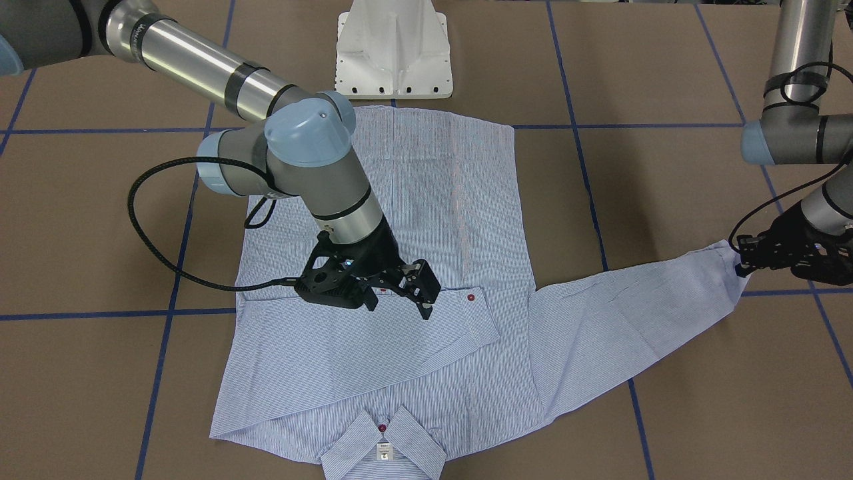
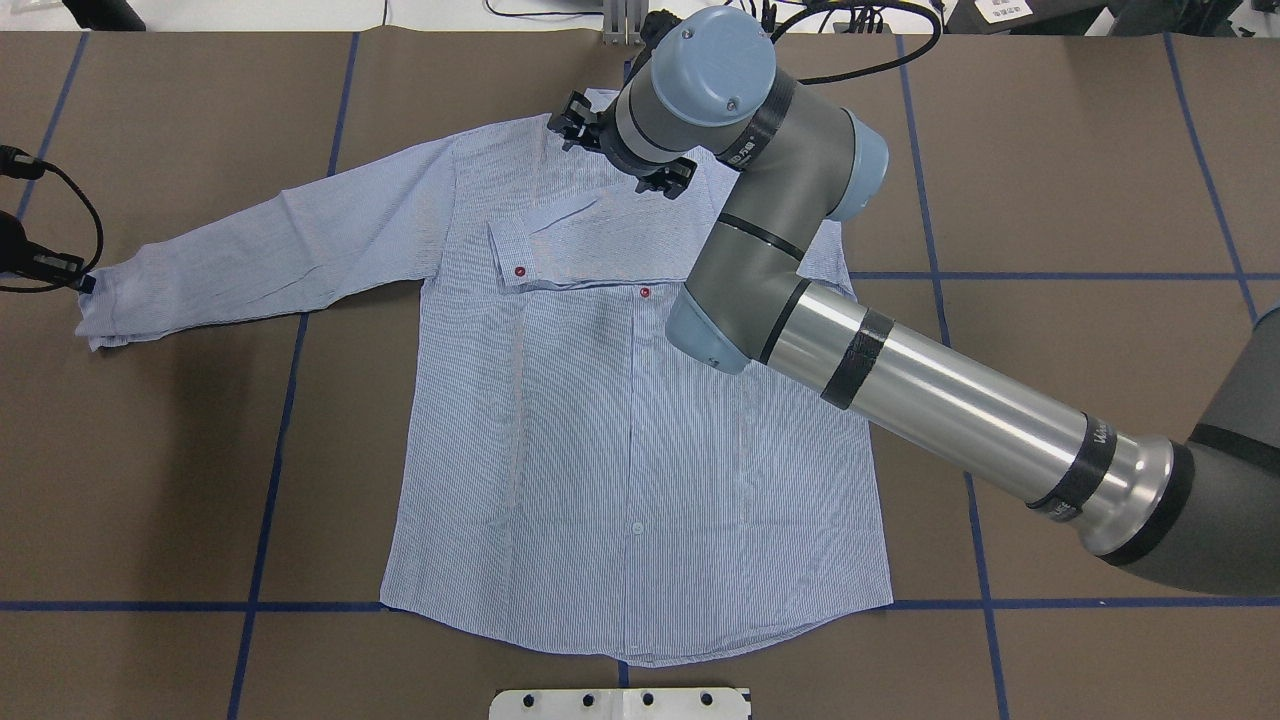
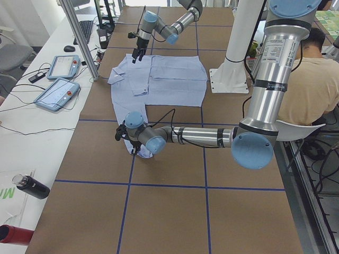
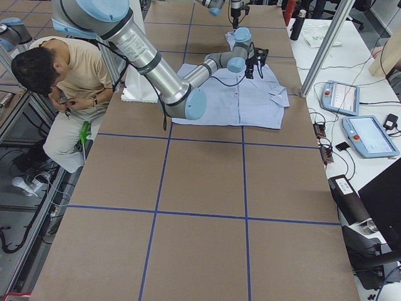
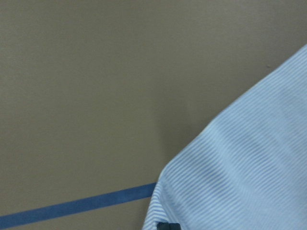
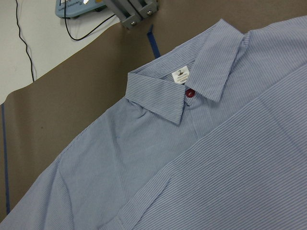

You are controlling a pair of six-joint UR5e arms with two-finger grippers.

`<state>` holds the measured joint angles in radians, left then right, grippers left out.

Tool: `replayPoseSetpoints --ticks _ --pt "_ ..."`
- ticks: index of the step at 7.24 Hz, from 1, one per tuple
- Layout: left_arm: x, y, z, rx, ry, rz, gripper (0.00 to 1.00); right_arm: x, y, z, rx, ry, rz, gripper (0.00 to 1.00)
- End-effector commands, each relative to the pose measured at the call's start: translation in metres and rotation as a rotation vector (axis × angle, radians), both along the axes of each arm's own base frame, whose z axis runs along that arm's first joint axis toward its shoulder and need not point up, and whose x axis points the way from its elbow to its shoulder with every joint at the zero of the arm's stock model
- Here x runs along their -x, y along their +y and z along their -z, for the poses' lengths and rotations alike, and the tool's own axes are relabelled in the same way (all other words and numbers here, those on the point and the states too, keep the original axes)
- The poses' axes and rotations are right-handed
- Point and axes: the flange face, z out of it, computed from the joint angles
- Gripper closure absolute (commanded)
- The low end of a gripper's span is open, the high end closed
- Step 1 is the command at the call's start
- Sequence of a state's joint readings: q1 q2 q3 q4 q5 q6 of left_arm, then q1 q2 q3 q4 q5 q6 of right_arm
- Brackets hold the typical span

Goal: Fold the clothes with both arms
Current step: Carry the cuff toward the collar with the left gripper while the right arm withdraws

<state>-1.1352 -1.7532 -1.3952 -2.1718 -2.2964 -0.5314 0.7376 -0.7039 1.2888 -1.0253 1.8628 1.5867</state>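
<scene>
- Nearest the operators' side, the shirt (image 1: 433, 193) lay flat and front-up on the brown desk (image 1: 666, 200); its collar (image 1: 360, 443) and white neck label (image 1: 383, 453) pointed away from the robot; it seemed spread this way so each sleeve could be turned in over the chest.
- Just beyond the collar, the folded sleeve (image 1: 333, 340) lay across the chest; its cuff, marked by a red button (image 1: 471, 297), rested well past the placket; that half of the fold looked done.
- Over it hung the right claw (image 1: 398, 305), fingers spread and holding nothing; whether the tips touched the cloth could not be told; the wide stance suggested a claw letting go or pressing rather than carrying.
- Farther out to the side, the outstretched sleeve (image 1: 633, 313) ran straight from the shoulder; the left claw (image 1: 741, 265) appeared to pinch the cuff's corner, which rose slightly to meet it; the straight line probably kept the sleeve smooth for its swing across the chest.
- In the left wrist view only the blue-lined brown desk, striped cloth and one black fingertip (image 5: 165, 224) at the bottom edge showed, so the pinch was judged mainly from the wider views.
- Farthest off, the hem (image 1: 433, 117) lay just beside the white pedestal (image 1: 393, 53); the lower body was not yet folded, so the job looked less than half done.
</scene>
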Motion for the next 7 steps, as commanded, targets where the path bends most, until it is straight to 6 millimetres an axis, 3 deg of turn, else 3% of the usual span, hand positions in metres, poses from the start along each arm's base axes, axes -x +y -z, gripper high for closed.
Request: replayPoseSetpoints --ticks 1,2,3,4,5,6,7 --pt "-0.013 -0.018 0.128 0.086 0.040 0.063 1.00 -0.098 -0.006 -0.071 0.021 -0.007 0.080 0.01" --pt "-0.025 -0.036 0.197 0.146 0.077 0.101 1.00 -0.137 -0.011 -0.108 -0.004 0.021 0.131 0.01" --pt "-0.049 -0.040 0.251 0.206 0.136 0.118 1.00 -0.164 -0.015 -0.143 -0.011 0.049 0.164 0.01" --pt "-0.096 -0.032 0.298 0.280 0.184 0.127 1.00 -0.201 -0.015 -0.179 -0.015 0.068 0.192 0.01" --pt "-0.145 -0.022 0.358 0.342 0.233 0.129 1.00 -0.248 -0.013 -0.224 -0.015 0.080 0.236 0.01" --pt "-0.175 -0.019 0.401 0.394 0.274 0.140 1.00 -0.290 -0.010 -0.266 -0.029 0.109 0.254 0.01" --pt "-0.210 -0.026 0.442 0.451 0.311 0.158 1.00 -0.310 -0.001 -0.305 -0.045 0.152 0.275 0.01"
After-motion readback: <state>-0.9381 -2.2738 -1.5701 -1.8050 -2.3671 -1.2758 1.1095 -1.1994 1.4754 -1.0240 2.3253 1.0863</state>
